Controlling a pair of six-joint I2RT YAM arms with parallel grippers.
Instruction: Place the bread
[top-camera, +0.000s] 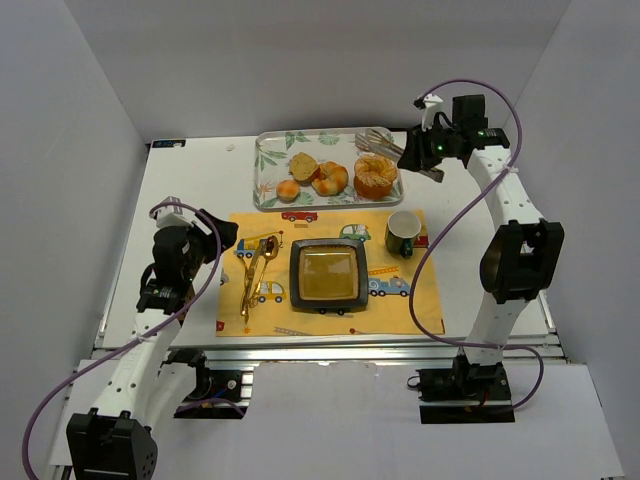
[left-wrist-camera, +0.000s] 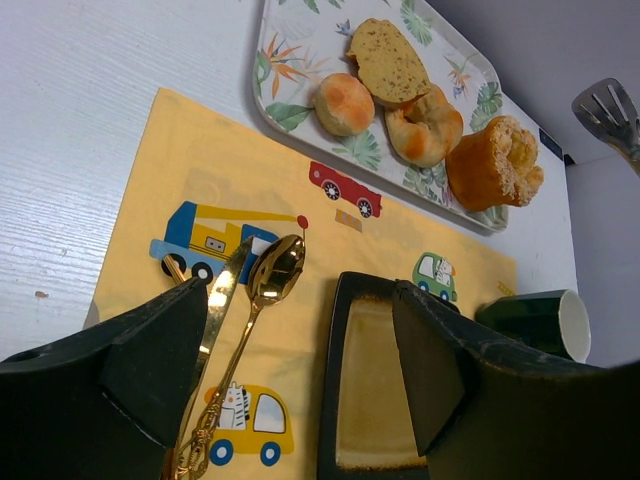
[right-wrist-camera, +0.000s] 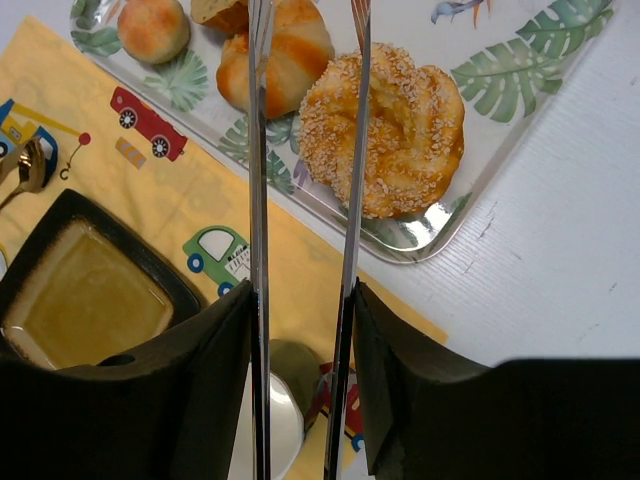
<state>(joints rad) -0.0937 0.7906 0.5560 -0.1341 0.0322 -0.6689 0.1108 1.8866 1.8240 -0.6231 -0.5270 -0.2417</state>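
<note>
The bread (top-camera: 375, 177), a round golden ring-topped bun with pale seeds, sits at the right end of the leaf-print tray (top-camera: 268, 150). It also shows in the left wrist view (left-wrist-camera: 495, 165) and the right wrist view (right-wrist-camera: 385, 125). My right gripper (top-camera: 432, 150) (right-wrist-camera: 302, 300) is part open around metal tongs (right-wrist-camera: 258, 150), whose two arms hang apart above the tray, the right arm over the bread's left edge. The tong tips (top-camera: 385, 148) are near the bread's far side. My left gripper (top-camera: 215, 232) (left-wrist-camera: 300, 350) is open and empty above the placemat's left part.
A dark square plate (top-camera: 328, 275) sits mid-placemat (top-camera: 420, 310), with a green mug (top-camera: 403, 233) to its right. Gold cutlery (top-camera: 252, 275) lies to the plate's left. The tray also holds a small smooth roll (top-camera: 288, 189), a brown cut-faced roll (top-camera: 303, 165) and a knotted roll (top-camera: 330, 178).
</note>
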